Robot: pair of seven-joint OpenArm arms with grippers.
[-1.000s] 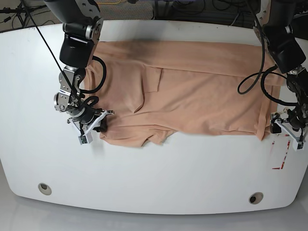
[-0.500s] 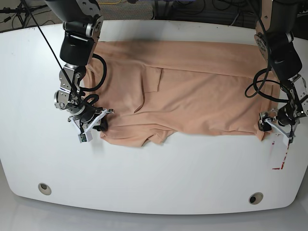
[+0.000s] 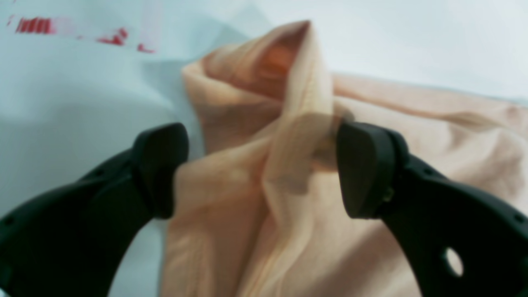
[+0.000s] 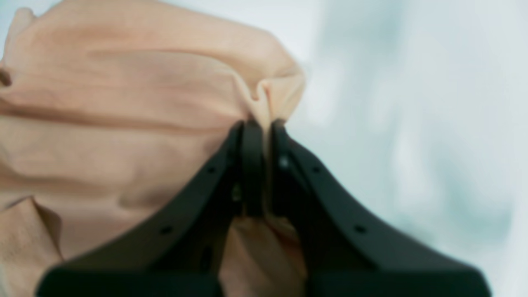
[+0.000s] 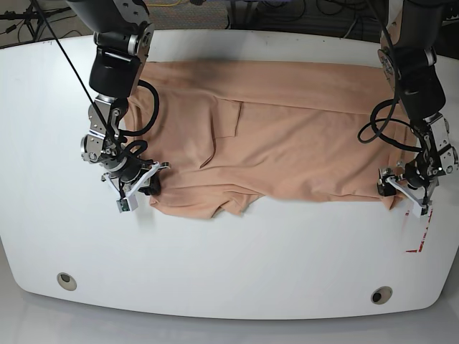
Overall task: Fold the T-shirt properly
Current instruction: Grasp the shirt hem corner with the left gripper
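Step in hand, as you would judge it: securing the two near corners of the soft, wrinkled peach cotton T-shirt [image 5: 301, 150] ahead of a fold. It lies across the white tabletop [image 5: 222, 272], between and under your two grippers. Your black right gripper [image 4: 267, 123] has its jaws closed on a pinched ridge of the shirt. Your black left gripper [image 3: 262, 169] has its jaws wide, one either side of a raised, bunched corner; no grip there. Next move: centre the left fingers over that ridge, lower if needed, close, check that both layers are caught, then raise both sides together. Risk: the left may catch only the top layer, and the fold would come up skewed. Markings: red marks [image 5: 424, 231] on the tabletop near the left gripper; too blurred for you to read. No brand or label legible.
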